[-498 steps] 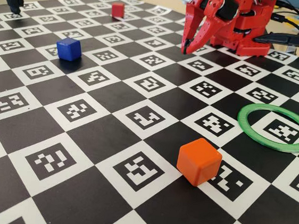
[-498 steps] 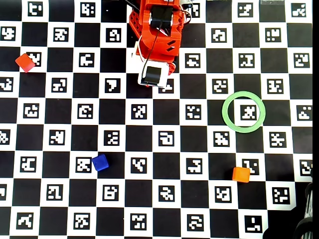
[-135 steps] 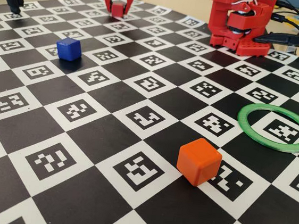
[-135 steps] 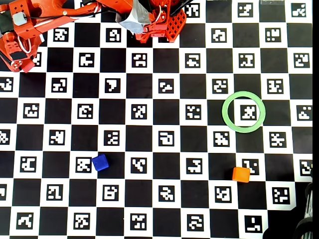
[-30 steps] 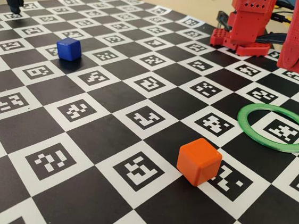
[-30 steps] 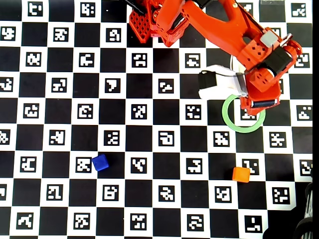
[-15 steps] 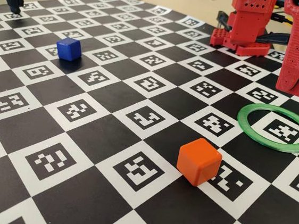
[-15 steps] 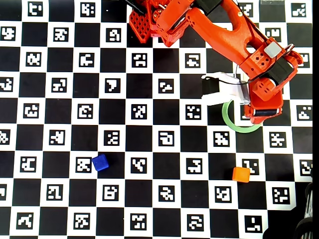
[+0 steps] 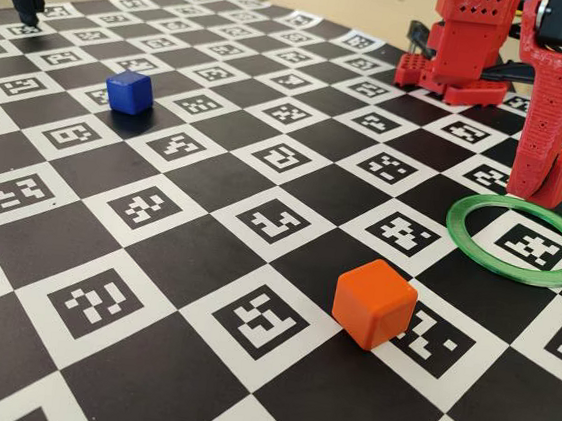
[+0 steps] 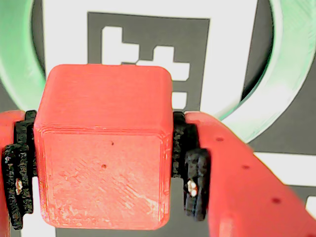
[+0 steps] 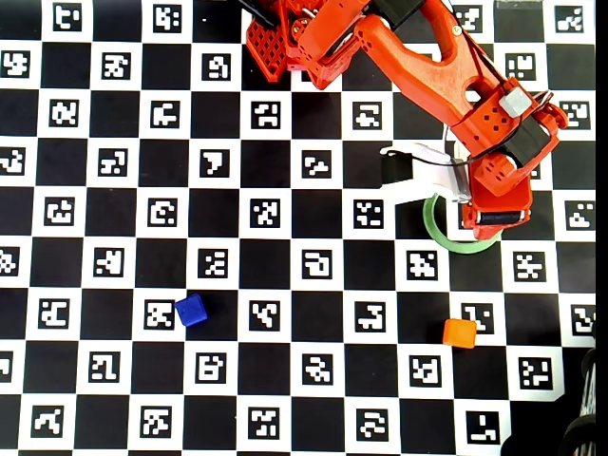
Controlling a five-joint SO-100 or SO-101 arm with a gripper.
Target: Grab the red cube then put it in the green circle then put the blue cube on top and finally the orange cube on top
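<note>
Clamped on the red cube (image 10: 103, 148), the gripper (image 10: 106, 168) fills the lower half of the wrist view, its black pads pressed against the cube's left and right faces. Behind the cube, the green circle (image 10: 15, 59) curves up both sides of that view, with a white marker square showing inside it, so the cube hangs over the ring's interior. In the fixed view the gripper (image 9: 545, 183) stands at the right edge, tip just above the far rim of the green circle (image 9: 473, 246). The overhead view puts the arm over the upper right of the board, covering most of the green circle (image 11: 439, 235).

To set it down well, I judge the arm should descend straight until the cube rests flat inside the ring, then part the jaws slowly and lift vertically so the cube is not dragged onto the rim.

Well apart wait the blue cube (image 11: 191, 310), lower left, and the orange cube (image 11: 460, 332), lower right.
</note>
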